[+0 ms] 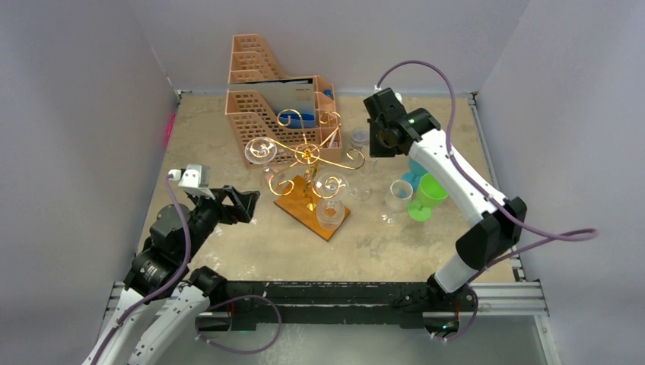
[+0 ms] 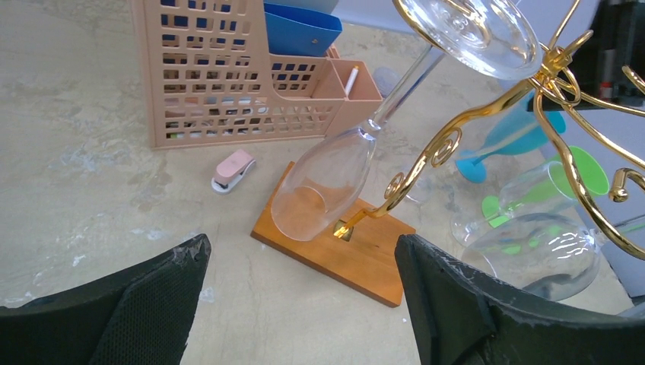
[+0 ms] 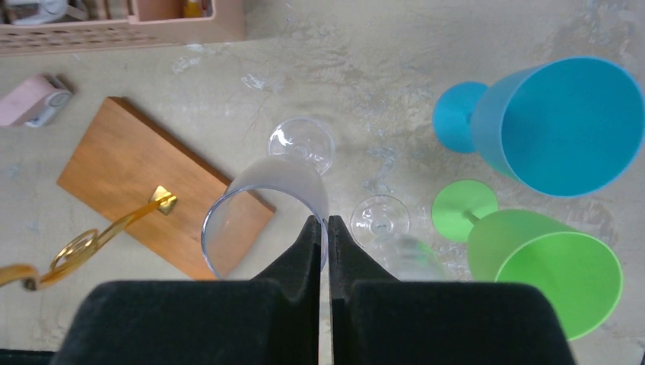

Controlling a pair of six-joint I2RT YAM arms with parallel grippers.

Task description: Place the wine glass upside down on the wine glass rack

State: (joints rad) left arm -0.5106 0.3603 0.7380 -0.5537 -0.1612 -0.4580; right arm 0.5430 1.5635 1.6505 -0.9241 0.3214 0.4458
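Gold-wire rack (image 1: 308, 156): serving as ref pt, standing mid-table on its wooden base (image 3: 144, 182). Seeing wine glass (image 2: 327, 186) hanging upside down on rack's left-side arm: foot up top resting on the wire, stem running down, bowl dangling open-end down just above rack's base at its near-left end. Leaning at a slant rather than plumb, prob. because of the arm sloping; touching the base or not, can't tell. Left gripper (image 2: 302, 258): gaping fully, gripping nothing, hovering high on rack's near-left side w/ both pads apart from the bowl. Reading this as leaving the wire to carry the weight. Right gripper (image 3: 322, 228): pressed shut on nothing, hanging high on rack's far-right side, looking down over clear glasses standing on table right of rack's base; prob. parking out of the way. Blue goblet (image 3: 563, 122) & green goblet (image 3: 544, 266): sitting right of rack, not involved. Peach file organizer (image 2: 228, 76): standing behind rack, w/ small pink stapler-ish thing (image 2: 232, 171) lying between it and rack's base. Judging placement as basically done. Watching for swing, or foot slipping off the arm, when backing left arm away.
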